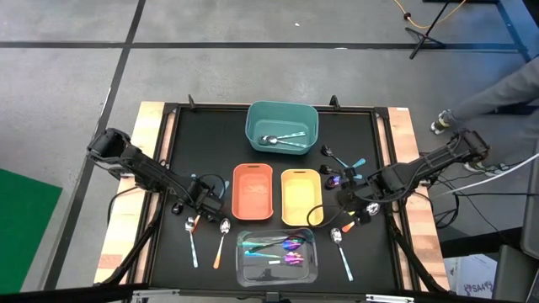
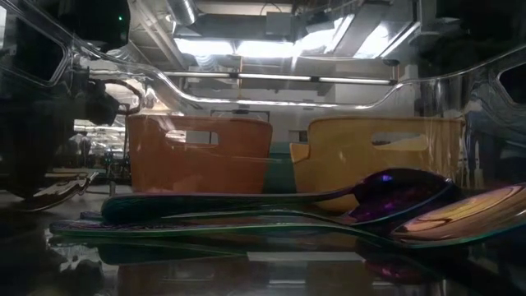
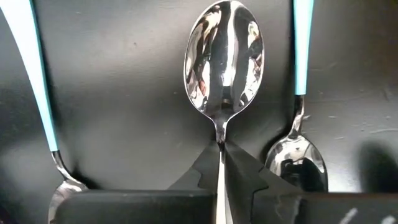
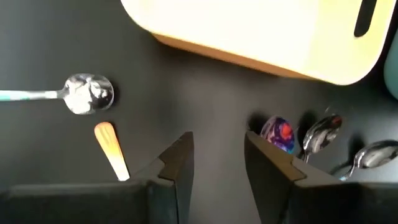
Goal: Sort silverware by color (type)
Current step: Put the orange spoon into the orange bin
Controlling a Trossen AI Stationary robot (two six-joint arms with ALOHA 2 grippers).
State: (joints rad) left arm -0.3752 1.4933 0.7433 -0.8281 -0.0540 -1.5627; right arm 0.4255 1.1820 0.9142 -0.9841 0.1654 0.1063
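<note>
My left gripper [image 1: 202, 202] is at the mat's left, beside the orange bin [image 1: 253, 191], and is shut on a plain silver spoon [image 3: 224, 62]. Teal-handled spoons [image 3: 37, 81] [image 3: 303, 50] lie on either side of it. My right gripper [image 4: 217, 140] hovers open over bare mat near the yellow bin [image 4: 261, 31], right of centre [image 1: 354, 202]. An iridescent spoon [image 4: 278, 134] and silver spoons [image 4: 323, 130] lie beside one finger, an orange handle tip [image 4: 111, 149] beside the other. The teal bin [image 1: 282, 126] holds silver spoons. The clear bin [image 1: 278, 257] holds iridescent utensils [image 2: 394, 193]. My left gripper pinches the silver spoon by its neck [image 3: 221, 138], just behind the bowl, between the two fingers [image 3: 249, 168]. The fingers lie along the spoon: its handle runs back between them and its bowl points away past their tips. Whether it is off the mat cannot be told.
More spoons lie loose on the mat: two near the left gripper [image 1: 192, 244] [image 1: 221, 240], one at the near right [image 1: 341, 248], several black-headed and teal ones at the far right [image 1: 345, 164]. A person's trouser leg and shoe show beyond the table's right edge.
</note>
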